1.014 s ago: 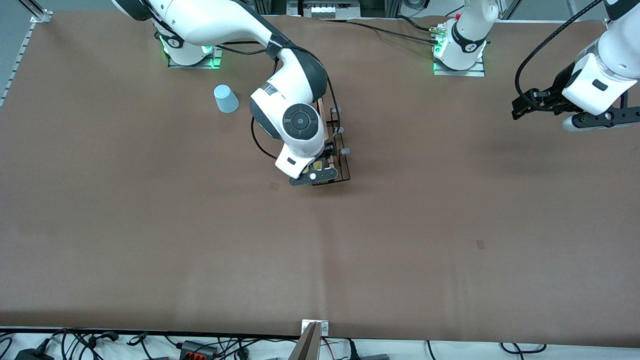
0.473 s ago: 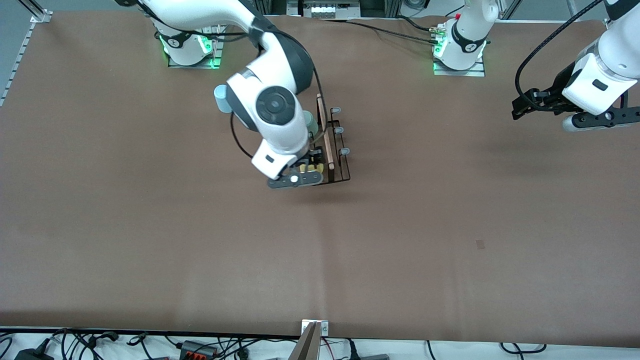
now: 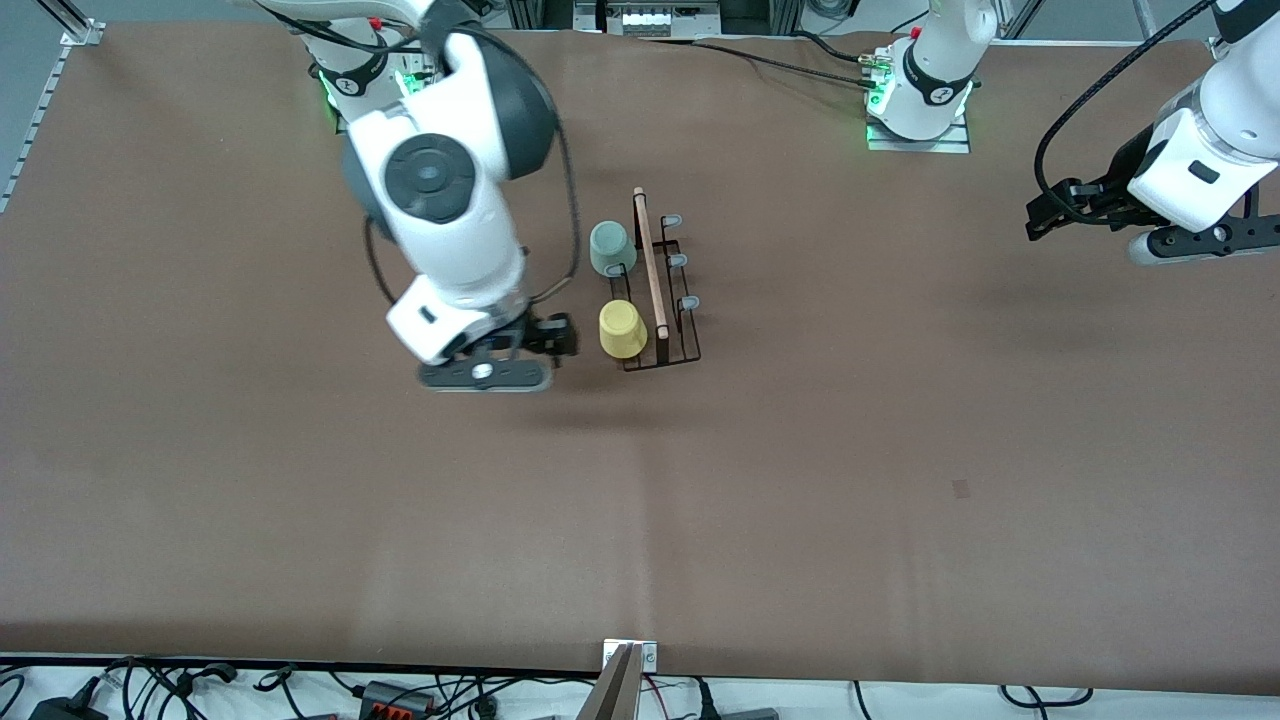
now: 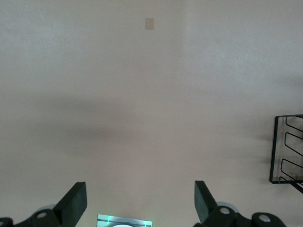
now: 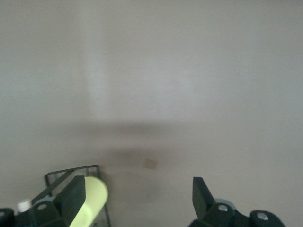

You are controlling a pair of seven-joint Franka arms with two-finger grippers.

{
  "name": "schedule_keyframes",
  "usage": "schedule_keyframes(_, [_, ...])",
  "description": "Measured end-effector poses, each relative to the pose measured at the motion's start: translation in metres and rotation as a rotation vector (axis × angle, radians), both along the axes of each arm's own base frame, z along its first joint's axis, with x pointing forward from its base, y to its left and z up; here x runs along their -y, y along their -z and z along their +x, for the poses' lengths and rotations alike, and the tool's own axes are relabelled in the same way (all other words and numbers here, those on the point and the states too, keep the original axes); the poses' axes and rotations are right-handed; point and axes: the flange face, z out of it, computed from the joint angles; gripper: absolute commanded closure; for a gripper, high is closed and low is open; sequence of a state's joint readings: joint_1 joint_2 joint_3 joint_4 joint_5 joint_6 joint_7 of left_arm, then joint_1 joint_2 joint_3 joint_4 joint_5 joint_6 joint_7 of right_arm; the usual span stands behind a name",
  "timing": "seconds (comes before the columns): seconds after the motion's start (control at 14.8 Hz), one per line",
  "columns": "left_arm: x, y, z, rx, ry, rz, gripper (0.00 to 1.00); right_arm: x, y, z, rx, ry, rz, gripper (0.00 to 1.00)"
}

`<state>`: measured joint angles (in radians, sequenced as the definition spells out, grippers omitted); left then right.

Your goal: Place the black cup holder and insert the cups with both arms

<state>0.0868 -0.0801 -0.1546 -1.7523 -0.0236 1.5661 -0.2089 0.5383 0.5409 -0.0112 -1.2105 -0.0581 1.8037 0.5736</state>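
Observation:
The black cup holder [image 3: 672, 330] stands mid-table, its wooden rod handle [image 3: 650, 265] on top. A pale green cup [image 3: 609, 248] and a yellow cup [image 3: 622, 329] sit bottom-up on its prongs, on the side toward the right arm's end. The prongs [image 3: 679, 260] on its other side are bare. My right gripper [image 3: 562, 337] is open and empty, high over the table, toward the right arm's end from the yellow cup [image 5: 92, 201], which shows by one finger in the right wrist view. My left gripper [image 3: 1038, 215] is open and empty, waiting over the table's left-arm end. The light blue cup is hidden by the right arm.
The left wrist view shows the rack's end [image 4: 286, 149] off to one side and a small patch [image 4: 149, 23] on the brown table. The patch also shows in the front view [image 3: 961, 488]. Cables lie along the table's near edge [image 3: 400, 690].
My right gripper has let go of the yellow cup on the rack and drawn back toward the right arm's end. The arm now covers the light blue cup. The left arm has not moved.

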Motion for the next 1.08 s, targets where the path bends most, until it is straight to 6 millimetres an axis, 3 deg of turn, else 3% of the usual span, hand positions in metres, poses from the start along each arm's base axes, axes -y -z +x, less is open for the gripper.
schedule_keyframes(0.34, [0.0, 0.0, 0.0, 0.0, 0.0, 0.0, 0.0, 0.072, -0.018, 0.028, 0.001, 0.104, -0.003, 0.0])
schedule_keyframes(0.61, [0.0, 0.0, 0.0, 0.0, 0.0, 0.0, 0.0, 0.123, -0.017, 0.046, -0.013, 0.15, -0.015, 0.0])
schedule_keyframes(0.81, [0.0, 0.0, 0.0, 0.0, 0.0, 0.0, 0.0, 0.197, -0.029, 0.064, -0.015, 0.076, -0.026, 0.0])
schedule_keyframes(1.08, [0.0, 0.0, 0.0, 0.0, -0.001, 0.0, 0.0, 0.307, -0.068, 0.068, 0.012, 0.114, 0.017, 0.0])
